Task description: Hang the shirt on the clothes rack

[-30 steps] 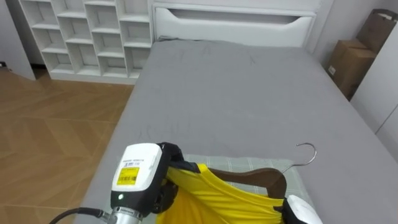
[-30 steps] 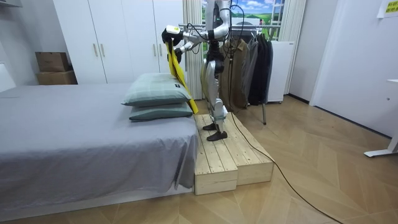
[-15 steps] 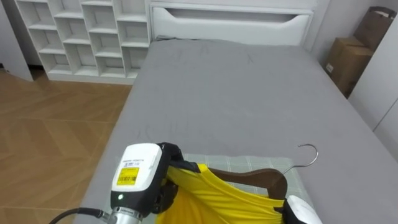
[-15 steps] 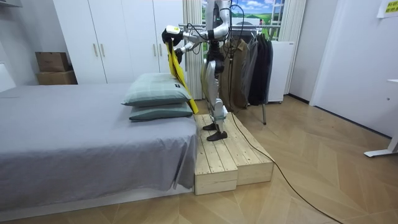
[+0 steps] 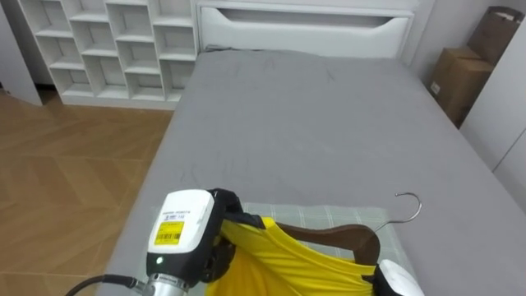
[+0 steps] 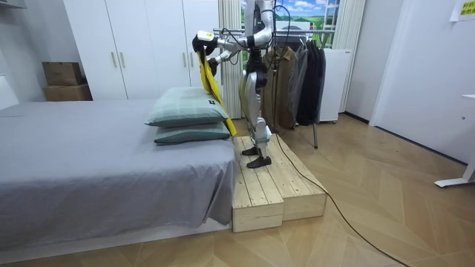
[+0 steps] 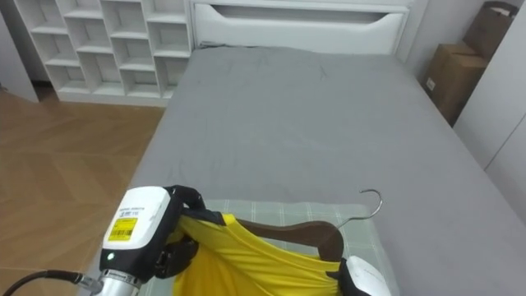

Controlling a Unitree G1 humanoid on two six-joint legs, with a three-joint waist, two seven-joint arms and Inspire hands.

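The left hand (image 5: 187, 234) is seen at the lower left of the left eye view, its back turned up; its dark fingers are curled round one end of a yellow garment (image 5: 288, 261), so that the garment is grasped there; the garment is draped over a brown wooden hanger (image 5: 349, 238) and is spread along the bottom edge towards the lower right; the hanger's wire hook is raised clear of the cloth and points to the right; the right hand (image 5: 400, 279) is glimpsed at the bottom edge, at the garment's other end; whether it is clenched or released cannot be told; beneath the hanger a checked pillow (image 5: 316, 216) is seen on a grey bed (image 5: 329, 123), which runs up the frame to a white headboard (image 5: 304, 29); white shelves (image 5: 115, 49) are placed at the upper left, cardboard boxes (image 5: 464, 78) at the upper right, and a wooden floor (image 5: 74, 181) at the left; in the room view the robot is seen standing on a wooden platform (image 6: 274, 185) beside the bed, turned to the room view's left, with both arms raised forwards; the garment is held high above the pillow and hangs down; a rack (image 6: 297, 74) of dark clothes stands just behind the robot; a white wardrobe (image 6: 141, 44) fills the wall at the upper left
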